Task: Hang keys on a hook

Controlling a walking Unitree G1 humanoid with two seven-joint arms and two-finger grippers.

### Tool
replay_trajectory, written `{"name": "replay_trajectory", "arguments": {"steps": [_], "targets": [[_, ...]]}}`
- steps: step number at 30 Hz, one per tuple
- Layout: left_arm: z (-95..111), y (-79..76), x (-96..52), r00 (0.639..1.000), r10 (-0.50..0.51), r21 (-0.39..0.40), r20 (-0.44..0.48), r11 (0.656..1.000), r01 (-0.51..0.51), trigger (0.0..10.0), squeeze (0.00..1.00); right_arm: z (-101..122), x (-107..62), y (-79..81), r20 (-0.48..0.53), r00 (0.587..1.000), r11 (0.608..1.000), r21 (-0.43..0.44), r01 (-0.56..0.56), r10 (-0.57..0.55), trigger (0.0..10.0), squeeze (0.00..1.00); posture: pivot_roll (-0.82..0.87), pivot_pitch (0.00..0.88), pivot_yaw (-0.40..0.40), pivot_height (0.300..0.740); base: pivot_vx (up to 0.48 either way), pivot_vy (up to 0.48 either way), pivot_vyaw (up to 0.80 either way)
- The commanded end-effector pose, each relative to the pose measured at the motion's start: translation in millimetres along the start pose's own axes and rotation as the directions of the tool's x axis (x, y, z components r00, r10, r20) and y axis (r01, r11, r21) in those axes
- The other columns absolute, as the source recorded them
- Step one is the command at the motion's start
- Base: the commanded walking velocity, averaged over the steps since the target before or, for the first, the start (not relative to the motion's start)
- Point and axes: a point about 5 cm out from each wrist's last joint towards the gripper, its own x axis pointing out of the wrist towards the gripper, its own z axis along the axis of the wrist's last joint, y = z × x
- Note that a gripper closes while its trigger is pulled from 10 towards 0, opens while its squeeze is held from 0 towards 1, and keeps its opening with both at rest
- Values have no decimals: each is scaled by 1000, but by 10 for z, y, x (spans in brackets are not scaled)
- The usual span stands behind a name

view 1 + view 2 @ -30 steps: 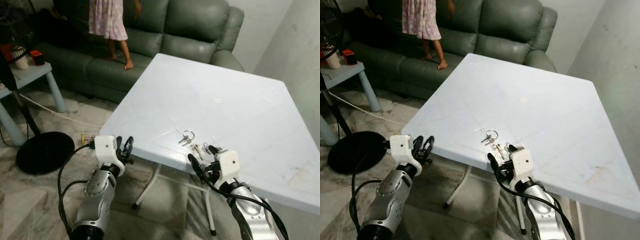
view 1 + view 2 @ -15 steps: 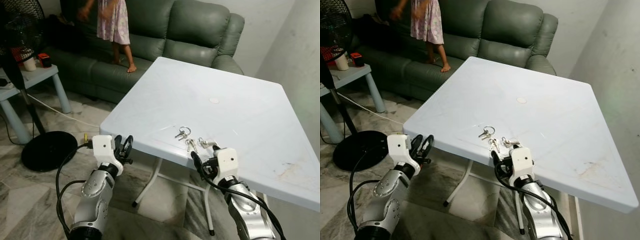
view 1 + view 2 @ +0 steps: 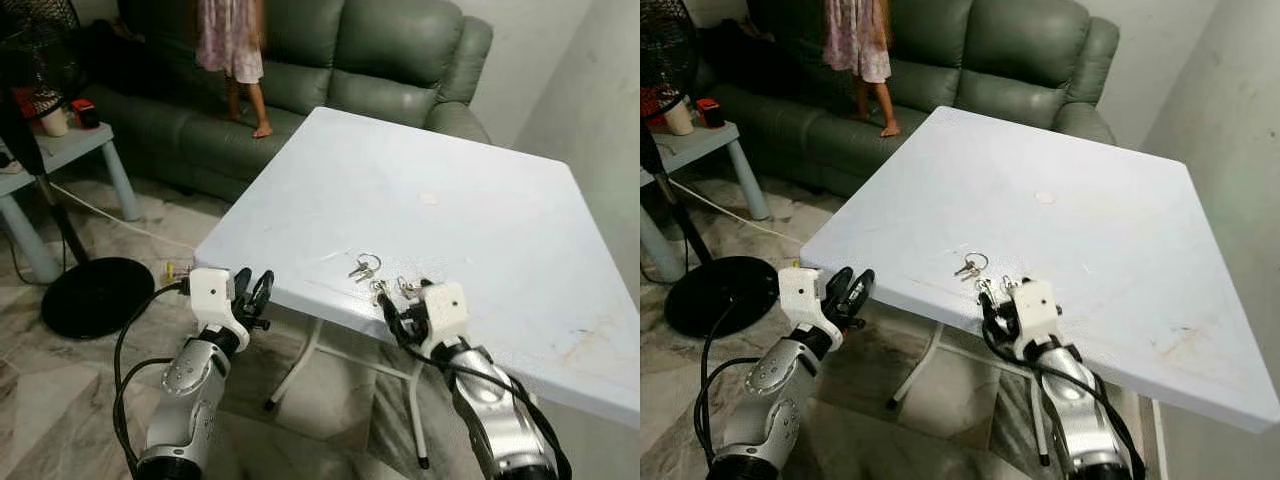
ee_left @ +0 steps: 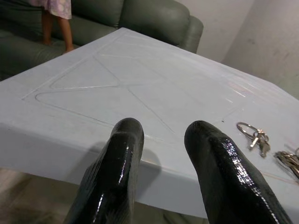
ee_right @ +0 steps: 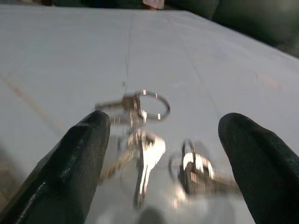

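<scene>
Reaching our wide-open right gripper [image 3: 405,318] over the keys [image 3: 378,283] on the table [image 3: 480,210], we should straddle one bunch before closing.

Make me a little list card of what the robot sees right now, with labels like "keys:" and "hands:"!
keys: two small bunches and lying on the table, near its front edge
table: white, square
right gripper: open, at the table's front edge, fingers either side of the keys
left gripper: open, holding nothing, at the table's front edge
hook: cannot tell where it is
sofa: green, behind the table
person: standing on the sofa
fan: black, base on the floor
</scene>
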Motion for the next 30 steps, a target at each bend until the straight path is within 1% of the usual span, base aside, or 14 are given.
{"name": "replay_trajectory", "arguments": {"steps": [1,2,8,13,19,22,25,26,30], "targets": [[34,-34,10,1000,-16,9,6,1000,16,10000,0,6,39,-64,-20,1000,1000,-10,22,-22,10000,0,194,0,-111,736,0,0,0],[33,-34,9,1000,-13,4,6,1000,13,10000,0,52,111,-70,-24,999,999,-6,35,-35,10000,0,194,0,-110,736,0,0,0],[24,-45,0,1000,-9,2,6,1000,9,10000,0,195,323,-34,-24,998,999,-8,52,-52,10000,0,195,0,-112,736,0,0,0],[17,-58,-5,1000,-8,1,5,1000,8,10000,0,211,396,-51,-40,997,998,-20,61,-62,10000,0,207,0,-120,736,0,0,0],[20,-43,-15,1000,5,-1,8,1000,-5,10000,0,163,411,-137,-82,994,995,-76,68,-74,10000,0,211,0,-126,736,0,0,0],[14,-45,-25,1000,7,-4,7,1000,-7,10000,0,106,407,-152,-135,990,999,-15,40,-41,10000,0,211,0,-127,736,0,0,0],[11,-51,-31,1000,7,-5,5,1000,-7,10000,0,87,398,-171,-131,991,999,40,20,-14,10000,0,209,0,-127,736,0,0,0],[12,-54,-32,1000,8,-6,5,1000,-8,10000,0,71,385,-198,-137,990,999,48,25,-18,10000,0,208,0,-126,736,0,0,0],[10,-57,-32,1000,7,-5,3,1000,-7,10000,0,49,350,-218,-123,992,1000,20,5,-3,10000,0,208,0,-126,736,0,0,0]]}}
